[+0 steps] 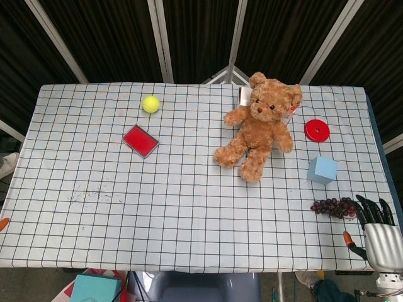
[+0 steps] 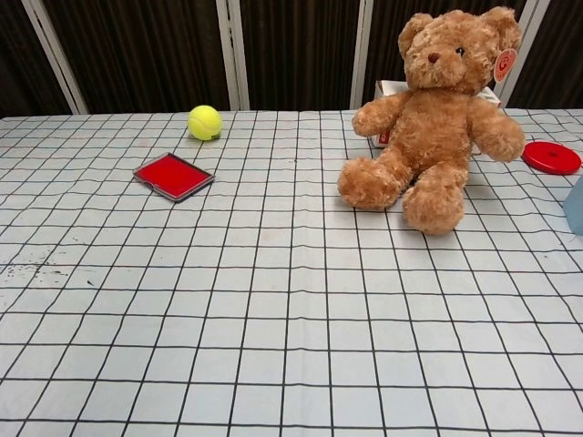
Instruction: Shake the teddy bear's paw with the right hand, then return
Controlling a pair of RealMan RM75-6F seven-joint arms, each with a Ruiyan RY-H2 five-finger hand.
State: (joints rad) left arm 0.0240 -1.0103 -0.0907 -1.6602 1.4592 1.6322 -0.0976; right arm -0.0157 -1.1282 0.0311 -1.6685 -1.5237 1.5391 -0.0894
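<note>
I have the right hand (image 1: pixel 380 234) parked off the table's near right corner, palm down with its dark fingers (image 1: pixel 371 210) spread and nothing in them. It sits well apart from the teddy bear (image 1: pixel 259 124), which is propped upright near the far edge, right of the middle, leaning against a small white box (image 1: pixel 243 95). I can't tell from this alone whether the shake is yet to come or already done; I judge it as the start, with the reach still ahead of me. The next move calls for carrying the hand up and across the table, over or around the bunch of dark grapes (image 1: pixel 332 206) and the pale blue cube (image 1: pixel 322 169), to the paw (image 1: pixel 286 145) on the bear's right-hand side as I see it, then closing softly on the plush.

The head view gives me the hand, the grapes and the whole cube. The chest view shows no hand at all, only a sliver of the cube at its right border, but it gives me the bear's outstretched paw (image 2: pixel 504 142) side-on, plus the red disc (image 2: pixel 551 157) just beyond it. My left hand shows only a fingertip, at the left edge of the head view.
</note>
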